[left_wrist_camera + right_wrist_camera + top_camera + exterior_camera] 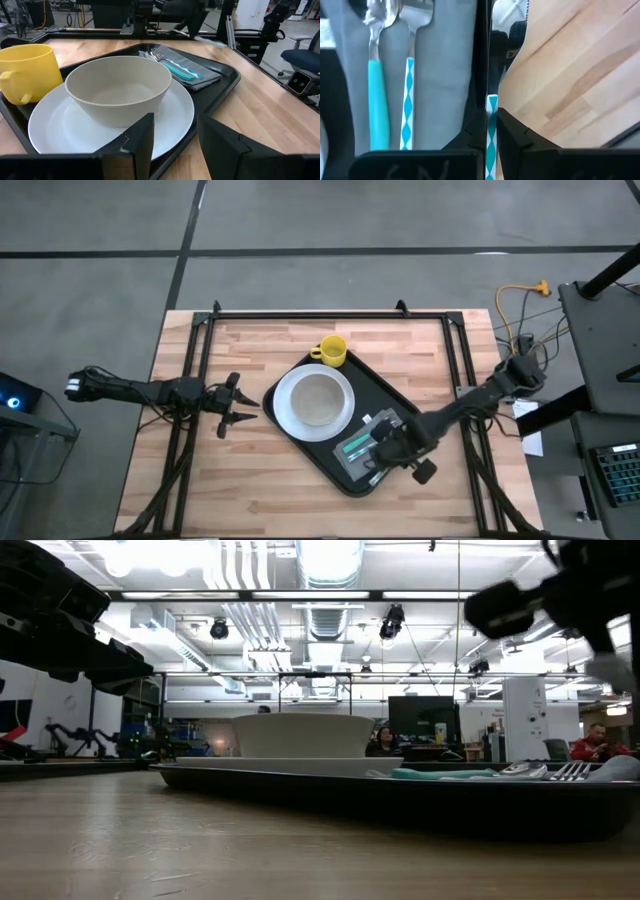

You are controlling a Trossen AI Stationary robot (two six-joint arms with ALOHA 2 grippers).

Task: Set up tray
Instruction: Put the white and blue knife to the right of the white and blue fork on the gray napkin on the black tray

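The black tray lies slantwise mid-table. On it a white plate bears a beige bowl. A yellow mug stands at the tray's far end. At its near right end a grey napkin carries a teal-handled spoon and a fork with a diamond-patterned handle. Above the napkin's right edge my right gripper points down, shut on a knife. My left gripper waits open, left of the tray, facing the plate. My right gripper pinches the knife's diamond-patterned handle between its two fingers, coming from above and pointing down. The knife runs on past the fingertips over the tray's right rim, its serrated blade at the far end.
Black frame rails run along the table's far edge and both sides. Bare wood lies right of the tray and along the near edge. People sit in the room beyond the table.
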